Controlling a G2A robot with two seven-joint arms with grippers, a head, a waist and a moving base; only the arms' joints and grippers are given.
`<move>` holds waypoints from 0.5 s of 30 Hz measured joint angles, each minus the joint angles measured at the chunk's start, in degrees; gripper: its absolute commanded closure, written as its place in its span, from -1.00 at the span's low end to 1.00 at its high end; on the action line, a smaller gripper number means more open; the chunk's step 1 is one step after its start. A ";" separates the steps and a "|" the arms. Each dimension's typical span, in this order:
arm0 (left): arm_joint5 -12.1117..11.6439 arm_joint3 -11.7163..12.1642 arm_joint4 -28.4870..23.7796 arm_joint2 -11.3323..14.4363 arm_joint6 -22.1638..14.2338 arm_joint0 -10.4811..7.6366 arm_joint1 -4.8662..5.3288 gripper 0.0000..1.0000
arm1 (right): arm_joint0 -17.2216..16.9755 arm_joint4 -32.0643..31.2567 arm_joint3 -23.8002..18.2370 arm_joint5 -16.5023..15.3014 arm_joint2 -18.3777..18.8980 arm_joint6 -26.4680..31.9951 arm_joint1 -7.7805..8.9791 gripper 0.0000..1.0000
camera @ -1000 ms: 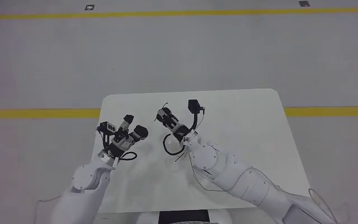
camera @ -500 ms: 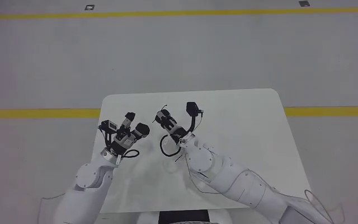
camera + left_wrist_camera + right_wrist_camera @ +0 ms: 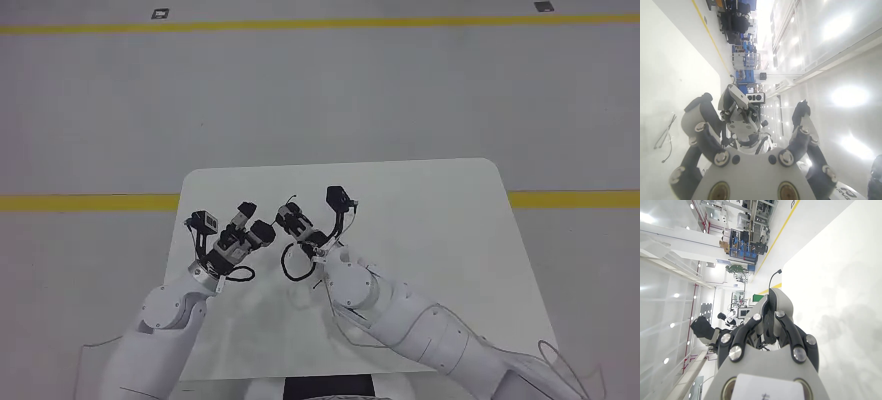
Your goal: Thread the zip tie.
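Observation:
My right gripper point(image 3: 770, 295) is shut on a thin black zip tie point(image 3: 772, 279). A short curved length ending in the small square head sticks out past the fingertips, held in the air above the white table point(image 3: 450, 200). In the top view the right gripper point(image 3: 291, 213) is near the table's middle, with the zip tie point(image 3: 291, 200) pointing away from the robot. My left gripper point(image 3: 226, 216) hangs just to its left, open and holding nothing. In the left wrist view its dark fingers point(image 3: 704, 106) are spread wide, and the right gripper point(image 3: 737, 113) shows between them farther off.
Several loose black zip ties point(image 3: 664, 132) lie on the table near the arms. The table's far half and right side are bare white surface. A yellow floor line point(image 3: 80, 202) runs past the table's sides.
My left gripper has moved right, toward the right gripper. The right gripper with the zip tie has shifted slightly left, so the gap between the two has narrowed.

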 measured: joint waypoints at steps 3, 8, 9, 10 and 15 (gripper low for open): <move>0.15 -0.12 0.88 0.35 0.70 -0.19 -0.01 -1.00 | -0.73 -0.67 0.00 0.10 0.38 0.79 -0.12 1.00; -0.33 -0.06 1.48 0.50 0.53 -0.17 0.04 -1.00 | -1.37 -0.99 -0.03 0.63 1.16 1.11 -0.46 1.00; -0.33 -0.05 1.48 0.50 0.53 -0.17 0.04 -1.00 | -1.37 -0.98 -0.03 0.63 1.16 1.10 -0.46 1.00; -0.33 -0.05 1.48 0.50 0.53 -0.17 0.04 -1.00 | -1.36 -0.98 -0.03 0.62 1.15 1.10 -0.45 1.00; 0.10 -0.03 2.05 0.76 1.25 -0.34 0.05 -0.76 | -2.22 -2.04 -0.19 0.59 1.90 1.38 -0.51 1.00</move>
